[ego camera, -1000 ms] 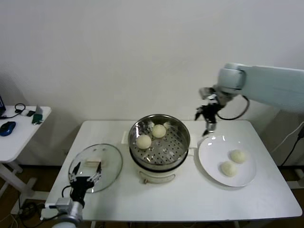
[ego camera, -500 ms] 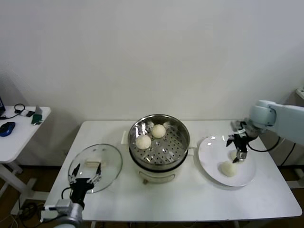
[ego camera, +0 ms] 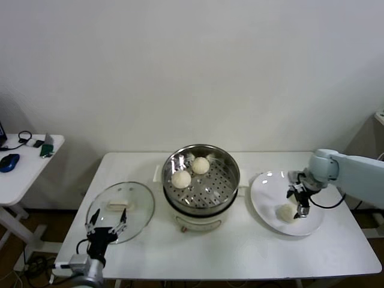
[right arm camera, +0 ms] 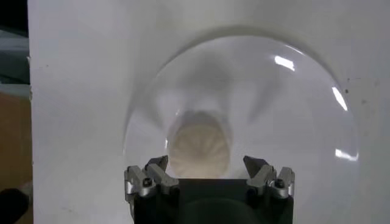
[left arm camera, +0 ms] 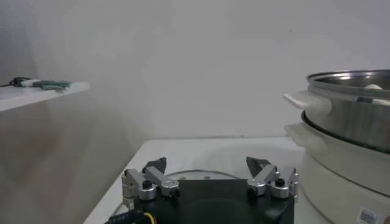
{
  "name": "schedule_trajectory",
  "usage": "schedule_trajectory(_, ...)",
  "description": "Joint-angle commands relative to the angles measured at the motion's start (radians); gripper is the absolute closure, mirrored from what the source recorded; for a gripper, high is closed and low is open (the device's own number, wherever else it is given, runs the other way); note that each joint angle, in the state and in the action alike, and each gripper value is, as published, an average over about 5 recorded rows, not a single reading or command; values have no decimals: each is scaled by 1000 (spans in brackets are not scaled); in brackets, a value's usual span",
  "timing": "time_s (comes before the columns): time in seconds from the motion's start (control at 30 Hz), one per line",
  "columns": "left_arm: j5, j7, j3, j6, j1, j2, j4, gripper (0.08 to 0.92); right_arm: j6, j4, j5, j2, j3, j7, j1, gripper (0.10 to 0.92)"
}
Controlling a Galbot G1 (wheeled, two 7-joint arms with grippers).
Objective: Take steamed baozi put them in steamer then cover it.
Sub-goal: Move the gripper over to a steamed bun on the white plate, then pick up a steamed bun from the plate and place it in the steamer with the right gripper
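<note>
The steamer [ego camera: 202, 180] stands mid-table on its white cooker base and holds two steamed baozi [ego camera: 181, 179] [ego camera: 200, 165]. My right gripper [ego camera: 300, 203] is low over the white plate [ego camera: 267, 201], open. In the right wrist view a baozi [right arm camera: 199, 146] lies on the plate [right arm camera: 274, 115] just ahead of my open right gripper [right arm camera: 207, 165]. One baozi [ego camera: 287, 213] shows on the plate beside that gripper; I cannot see a fourth. The cover [ego camera: 133, 205] lies flat left of the steamer. My left gripper [ego camera: 106, 226] waits open at its near edge.
A side table [ego camera: 21, 171] with a blue mouse [ego camera: 8, 162] stands at the far left. In the left wrist view the steamer's wall [left arm camera: 356, 115] rises to one side above the cooker base [left arm camera: 341, 161], with the cover's rim [left arm camera: 201, 174] ahead of the open left gripper [left arm camera: 207, 165].
My right arm has swung from high beside the steamer down onto the plate, over the buns. The left gripper has hardly moved.
</note>
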Motion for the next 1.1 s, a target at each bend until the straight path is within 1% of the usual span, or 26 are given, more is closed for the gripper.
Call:
schedule_trajectory(0.03, 1, 0, 1, 0, 0, 1, 0, 177, -9, -24, -31, 4, 47, 17, -76, 215)
schedule_trajectory(0.4, 2, 0, 5, 3, -1, 2, -3, 177, 4, -21, -44, 3, 59, 0, -62, 307)
schedule_trajectory(0.8, 3, -2, 11, 5, -5, -3, -5, 177, 83, 16, -63, 10, -5, -79, 98, 329)
schedule_trajectory(0.93, 3, -2, 10, 6, -4, 0, -8, 177, 155, 33, -76, 39, -70, -115, 247, 330)
schedule_trajectory(1.1, 3, -3, 10, 8, -3, 3, -13, 177, 326, 31, -45, 149, -218, -173, 545, 330)
